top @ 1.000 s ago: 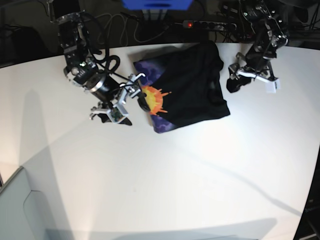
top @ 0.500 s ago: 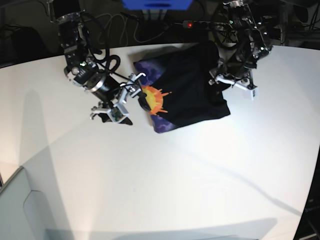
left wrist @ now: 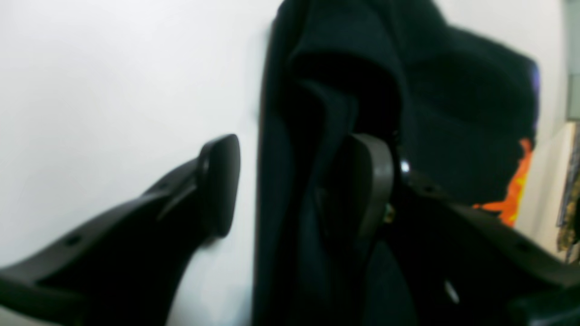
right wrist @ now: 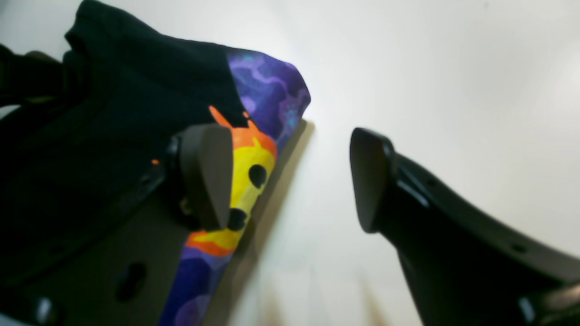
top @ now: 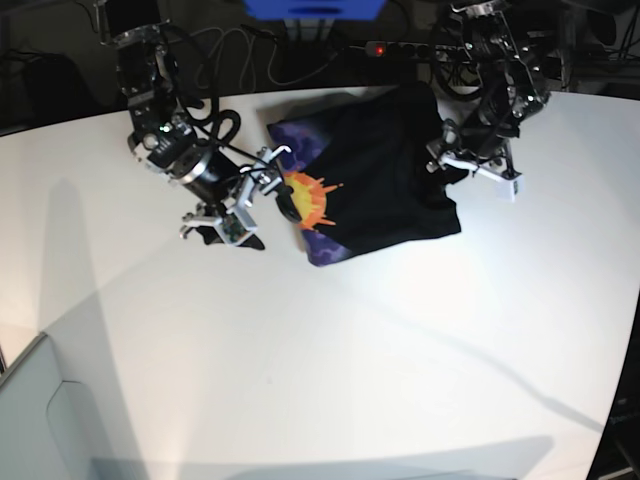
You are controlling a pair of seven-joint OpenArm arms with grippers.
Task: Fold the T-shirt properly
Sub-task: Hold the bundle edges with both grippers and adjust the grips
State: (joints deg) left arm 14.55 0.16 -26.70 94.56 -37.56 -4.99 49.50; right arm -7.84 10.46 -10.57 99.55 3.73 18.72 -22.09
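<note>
The white table (top: 330, 350) carries the T-shirt (top: 385, 175) near its far edge, bunched into a rough black square with the sun-face print (top: 312, 200) showing at one side. Soft, limp cloth like this will likely sag and slide, so pinching a layered hem or corner looks best. The left hand (left wrist: 299, 181) straddles a thick black edge fold, fingers apart. The right hand (right wrist: 290, 181) waits spread wide beside the print, gripping nothing.

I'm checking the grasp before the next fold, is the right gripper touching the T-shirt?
Cannot tell. In the right wrist view the right gripper is open, one finger over the T-shirt print and the other over bare table, but no view shows contact or a gap plainly.
</note>
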